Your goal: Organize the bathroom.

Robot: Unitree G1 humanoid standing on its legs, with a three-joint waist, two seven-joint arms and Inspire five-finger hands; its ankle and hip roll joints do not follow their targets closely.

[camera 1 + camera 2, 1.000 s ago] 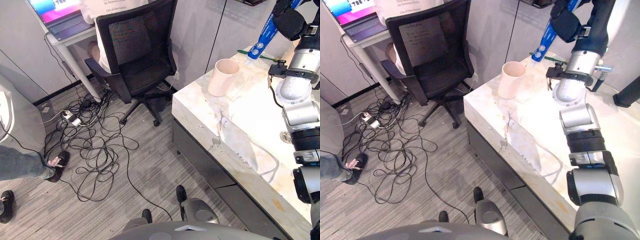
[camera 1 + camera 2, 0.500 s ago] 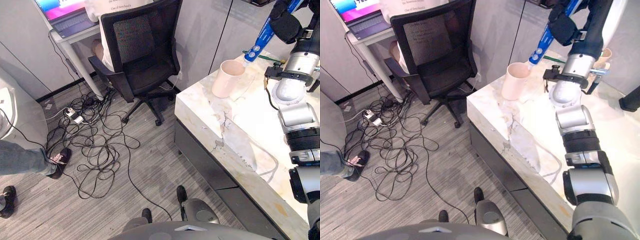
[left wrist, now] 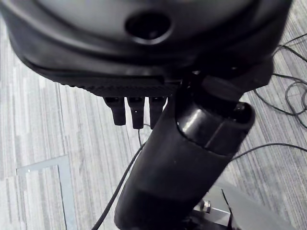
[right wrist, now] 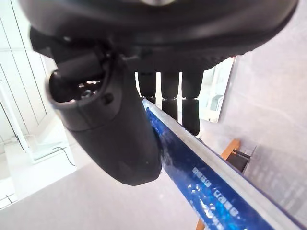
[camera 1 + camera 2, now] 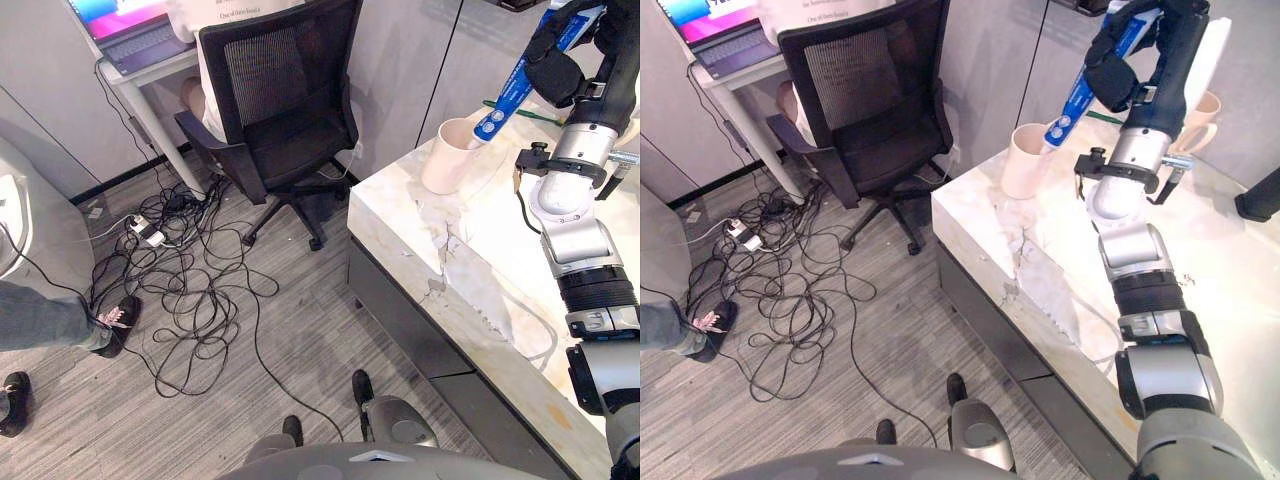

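Note:
A pale pink cup point(image 5: 447, 155) stands near the far left corner of the marble counter point(image 5: 480, 270). My right hand point(image 5: 560, 65) is raised above the counter, shut on a blue toothpaste tube point(image 5: 515, 85). The tube slants down to the left, its capped tip just over the cup's rim. In the right wrist view the tube point(image 4: 211, 187) runs between thumb and fingers. A green toothbrush point(image 5: 520, 112) lies on the counter behind the cup. A second cup point(image 5: 1205, 110) stands behind my right arm. My left hand point(image 3: 182, 158) hangs over the floor, fingers relaxed, holding nothing.
A black office chair point(image 5: 280, 100) with a person seated in it stands left of the counter, at a desk with a laptop point(image 5: 130, 35). Tangled cables point(image 5: 190, 290) cover the floor. Another person's leg and shoe point(image 5: 60, 325) are at the left edge.
My right hand has come down and to the left with the tube, bringing its tip from beside the cup to over the cup's rim. The camera shifted slightly.

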